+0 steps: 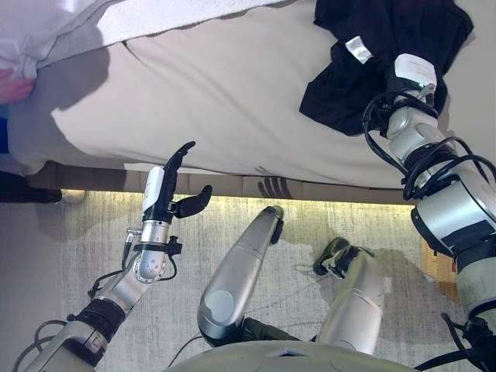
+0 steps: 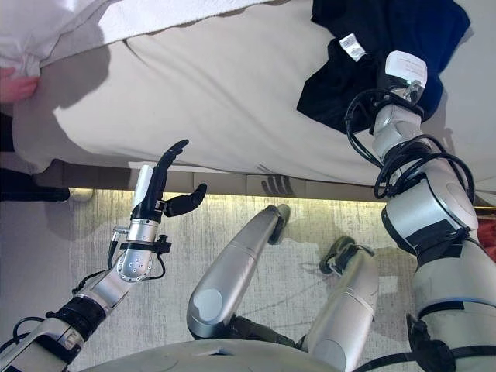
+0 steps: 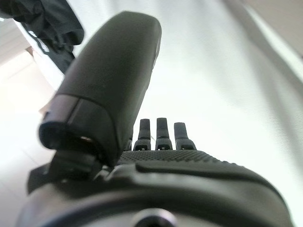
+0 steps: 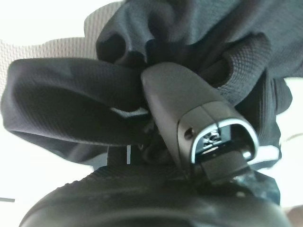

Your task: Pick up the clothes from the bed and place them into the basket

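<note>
A black garment (image 1: 387, 39) with a white label lies bunched at the far right of the beige bed (image 1: 232, 93). My right hand (image 1: 415, 74) is on it; in the right wrist view the thumb (image 4: 189, 113) presses into gathered black cloth (image 4: 71, 104), so the hand is shut on the garment. My left hand (image 1: 167, 190) is held up at the bed's near edge, fingers straight and thumb out, empty. It also shows in the left wrist view (image 3: 161, 135) with straight fingers over the sheet.
White bedding (image 1: 93, 23) is piled at the bed's far left, where a person's hand (image 1: 14, 85) shows. A pale rug (image 1: 101, 232) covers the floor before the bed. A woven basket's edge (image 1: 438, 263) shows at the right, behind my arm.
</note>
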Available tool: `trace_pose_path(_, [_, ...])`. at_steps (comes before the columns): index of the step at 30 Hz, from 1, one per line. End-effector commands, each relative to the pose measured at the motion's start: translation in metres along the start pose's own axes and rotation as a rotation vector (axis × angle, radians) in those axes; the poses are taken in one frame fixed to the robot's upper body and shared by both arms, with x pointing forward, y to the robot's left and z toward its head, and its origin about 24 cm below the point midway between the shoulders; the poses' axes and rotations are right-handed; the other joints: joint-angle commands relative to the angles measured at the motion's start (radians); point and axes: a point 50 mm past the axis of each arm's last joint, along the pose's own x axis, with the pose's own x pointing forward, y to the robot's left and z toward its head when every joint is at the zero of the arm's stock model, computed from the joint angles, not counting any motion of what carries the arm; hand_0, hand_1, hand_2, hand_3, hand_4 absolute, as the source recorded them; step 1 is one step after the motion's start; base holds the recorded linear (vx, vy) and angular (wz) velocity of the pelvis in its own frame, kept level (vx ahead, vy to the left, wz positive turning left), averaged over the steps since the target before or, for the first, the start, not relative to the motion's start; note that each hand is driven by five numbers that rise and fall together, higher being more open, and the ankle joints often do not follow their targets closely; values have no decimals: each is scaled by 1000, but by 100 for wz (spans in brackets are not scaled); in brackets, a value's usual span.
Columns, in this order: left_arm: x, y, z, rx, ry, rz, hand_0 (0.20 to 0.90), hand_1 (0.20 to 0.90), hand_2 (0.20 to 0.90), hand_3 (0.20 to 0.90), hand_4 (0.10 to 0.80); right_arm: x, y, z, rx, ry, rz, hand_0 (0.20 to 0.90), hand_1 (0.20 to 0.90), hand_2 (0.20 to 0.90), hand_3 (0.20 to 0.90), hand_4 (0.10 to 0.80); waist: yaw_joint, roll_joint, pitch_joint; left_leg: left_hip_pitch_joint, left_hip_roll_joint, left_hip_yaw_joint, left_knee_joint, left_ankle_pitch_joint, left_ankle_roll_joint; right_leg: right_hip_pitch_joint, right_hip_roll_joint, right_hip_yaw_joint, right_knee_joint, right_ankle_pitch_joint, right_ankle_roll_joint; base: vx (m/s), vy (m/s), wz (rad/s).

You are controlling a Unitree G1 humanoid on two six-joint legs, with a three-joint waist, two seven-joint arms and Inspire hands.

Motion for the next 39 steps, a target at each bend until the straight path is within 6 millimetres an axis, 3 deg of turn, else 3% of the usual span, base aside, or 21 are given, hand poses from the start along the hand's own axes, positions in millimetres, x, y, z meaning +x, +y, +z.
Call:
trace_pose_path(1, [13,21,13,-27,-86,112,900,900,900,900,800,7,-56,29,207,-119,-230,300,300,300,200,100,-12,-26,-34,117,55,5,-156,-5,24,128,12,-25,-85,94,-11,49,-20,-28])
trace_pose_path(5, [13,19,3,16,-15,84,900,900,900,900,800,2,-58,32,317,-184,-263,300,300,300,200,100,-42,-75,-110,263,97,16,-331,49,-4,275,39,-43,-288,140,3,84,-44,-29])
trace_pose_path(6, [12,20,0,21,7,82,900,900,900,900,800,2,-63,32,327,-194,-272,300,300,300,200,100,-51,-85,-130,288,105,25,-385,89,-8,303,46,-53,-352,172,-1,49,-26,-14])
trace_pose_path(10, [7,19,-16,18,127,59,900,900,900,900,800,0,-81,20,369,-215,-323,300,300,300,200,100,-91,-119,-217,415,139,51,-545,145,-41,433,86,-46,-547,218,19,105,-40,-31])
trace_pose_path(15, [-8,11,-29,33,199,13,900,900,900,900,800,-1,-105,1,380,-213,-354,300,300,300,200,100,-142,-146,-327,549,167,88,-720,204,-68,549,135,-37,-726,276,48,113,-38,-16])
trace_pose_path(20, [-16,4,-39,45,260,-16,900,900,900,900,800,-3,-132,-9,372,-209,-414,300,300,300,200,100,-185,-163,-406,629,191,123,-839,242,-93,604,165,-11,-835,321,60,78,-28,-20])
trace_pose_path(30, [-14,-10,-47,47,308,-39,900,900,900,900,800,-13,-187,-22,343,-188,-573,300,300,300,200,100,-262,-189,-462,687,221,162,-943,270,-127,637,212,38,-952,365,66,-29,-28,-19])
trace_pose_path(35, [-15,-17,-48,51,305,-82,900,900,900,900,800,-16,-200,-38,293,-121,-616,300,300,300,200,100,-301,-193,-474,693,231,189,-943,262,-135,633,228,69,-971,372,65,-20,-2,-19])
trace_pose_path(39, [-14,-17,-48,55,303,-98,900,900,900,900,800,-18,-200,-50,282,-73,-633,300,300,300,200,100,-324,-192,-474,701,238,206,-943,259,-137,629,236,88,-972,372,62,2,-15,-14])
